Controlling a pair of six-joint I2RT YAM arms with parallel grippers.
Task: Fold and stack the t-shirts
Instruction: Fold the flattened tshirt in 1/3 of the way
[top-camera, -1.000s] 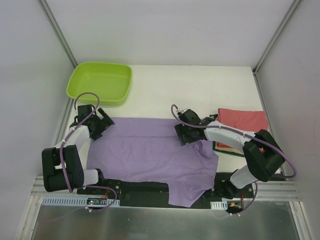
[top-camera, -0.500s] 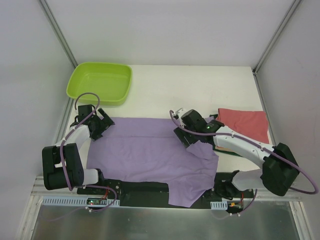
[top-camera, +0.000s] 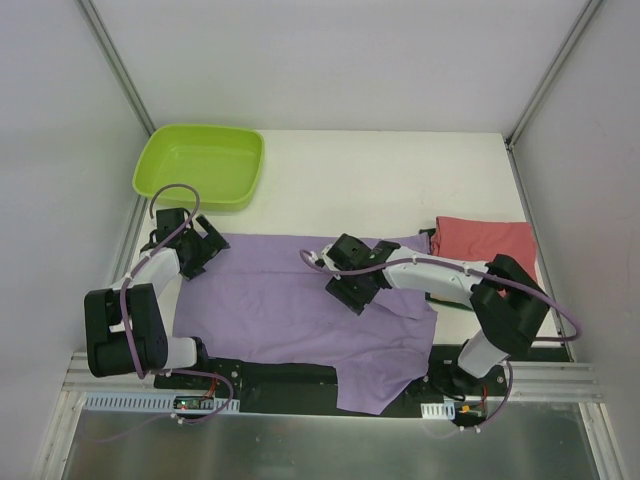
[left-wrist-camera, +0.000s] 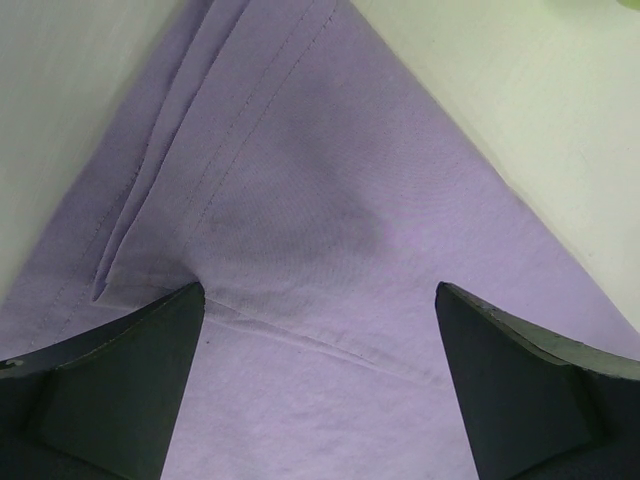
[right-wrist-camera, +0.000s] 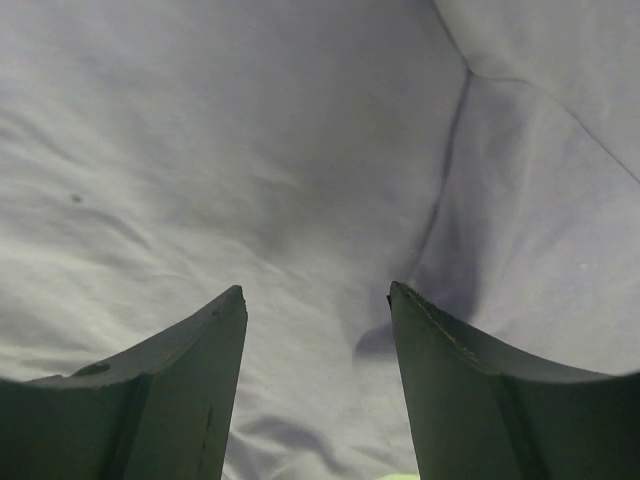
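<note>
Jaws parted, my right pincer has slid left over the middle of the soft, creased lilac cloth t-shirt spread on the white table, while my left pincer gapes at its stitched corner.

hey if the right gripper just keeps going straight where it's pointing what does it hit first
The lilac t-shirt. The right gripper points down at the spread cloth, jaws open, and only purple fabric shows ahead, beside a crease. How far off the cloth lies I cannot tell.
</note>
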